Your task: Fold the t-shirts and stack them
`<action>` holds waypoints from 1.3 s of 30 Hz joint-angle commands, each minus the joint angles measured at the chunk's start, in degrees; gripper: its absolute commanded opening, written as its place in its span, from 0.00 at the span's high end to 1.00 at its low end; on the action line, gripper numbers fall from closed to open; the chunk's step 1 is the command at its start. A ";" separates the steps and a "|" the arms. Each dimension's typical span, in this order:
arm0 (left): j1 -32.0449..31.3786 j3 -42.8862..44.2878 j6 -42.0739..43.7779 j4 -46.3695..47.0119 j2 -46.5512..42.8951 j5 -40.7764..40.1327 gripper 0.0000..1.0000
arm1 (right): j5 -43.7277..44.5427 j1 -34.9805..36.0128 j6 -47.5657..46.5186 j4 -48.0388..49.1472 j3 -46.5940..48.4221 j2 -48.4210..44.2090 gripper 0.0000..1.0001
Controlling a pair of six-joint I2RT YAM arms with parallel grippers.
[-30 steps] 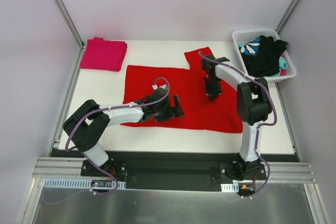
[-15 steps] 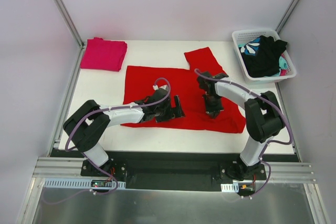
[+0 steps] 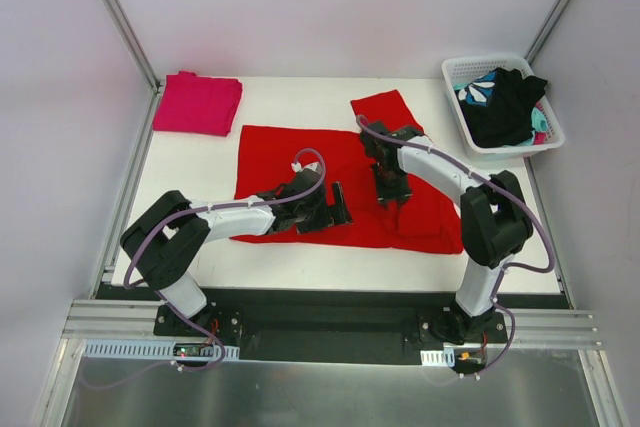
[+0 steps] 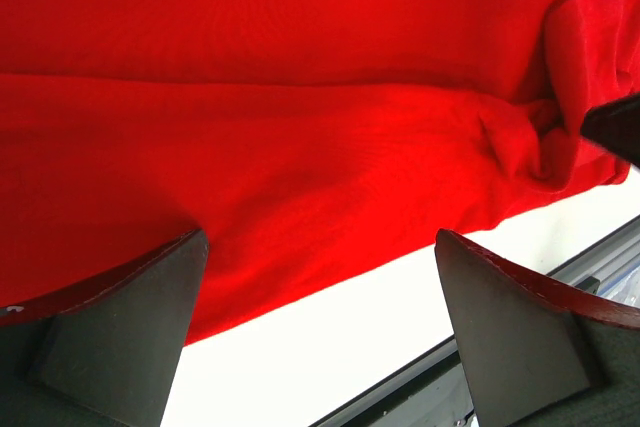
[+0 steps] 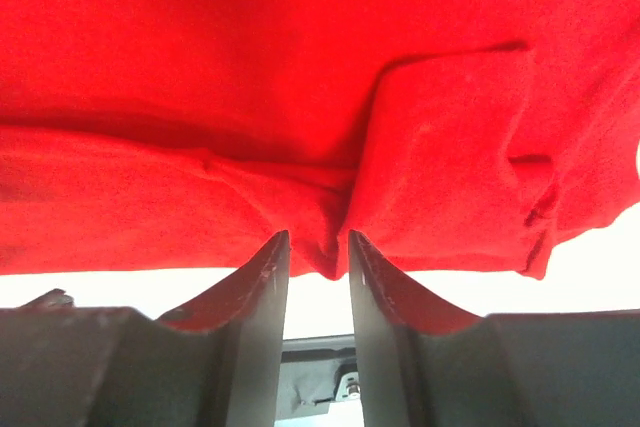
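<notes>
Two changes show mid-frame: your right gripper (image 3: 388, 193) has moved toward you over the red shirt (image 3: 300, 157) since a second ago. Its jaws, shut then, now stand narrowly parted and empty above that cloth, so it has let go. Judge this pull as ending: the shirt lies spread mid-table, your left gripper (image 3: 338, 205) gapes empty over its near hem as before, and the pink shirt (image 3: 197, 103) sits folded at upper left.

The spread t-shirt (image 3: 300, 162) lies central, the folded t-shirt (image 3: 197, 103) back-left, the basket (image 3: 465, 67), seemingly holding 2 garments (image 3: 505, 107), back-right.
</notes>
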 commanded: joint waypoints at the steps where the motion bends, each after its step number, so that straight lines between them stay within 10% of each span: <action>1: -0.72 -0.84 0.19 -4.63 0.88 -0.08 0.01 | 3.69 -0.43 -1.87 -4.28 5.36 -0.69 0.65; 25: -0.72 -0.75 0.63 -4.90 0.53 -0.52 0.01 | -0.08 -8.43 -7.33 0.20 5.55 8.54 0.64; 39: -0.64 -1.45 0.54 -5.16 -0.35 -0.87 0.01 | -0.61 -8.69 -7.94 2.40 1.68 7.66 0.85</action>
